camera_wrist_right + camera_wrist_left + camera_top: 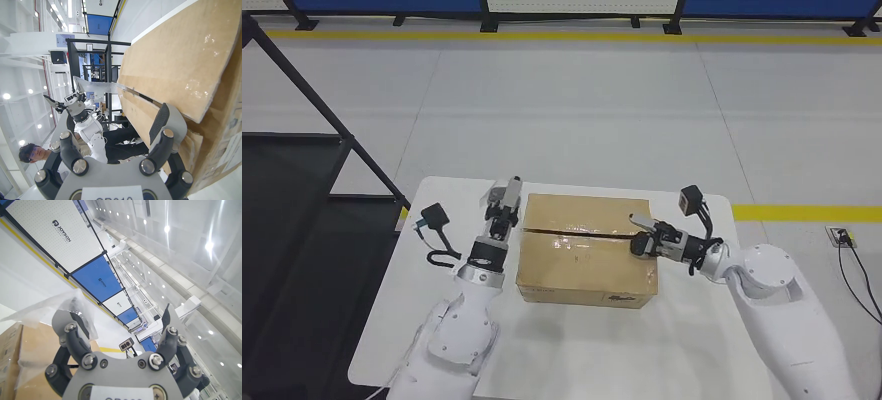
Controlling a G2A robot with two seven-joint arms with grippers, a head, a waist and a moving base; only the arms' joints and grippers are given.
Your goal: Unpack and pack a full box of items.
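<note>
From above, the cardboard box (pixel 587 255) sat flaps down in the middle of the white table (pixel 432 310), its top seam running left to right. The left gripper (pixel 504 205) stood at the box's far-left corner. The right gripper (pixel 644 238) lay over the right end of the seam.

In the left wrist view, the left gripper (pixel 115 313) had its fingers spread wide. A strip of clear tape (pixel 45 308) draped over one finger (pixel 79 323), apparently stuck to it, above the box (pixel 41 351).

In the right wrist view, the right gripper (pixel 111 121) was spread too, one finger (pixel 160 121) lying against the box's (pixel 170 62) top flap. The tape (pixel 98 87) stretched from the seam to the left gripper (pixel 63 96) beyond.
</note>
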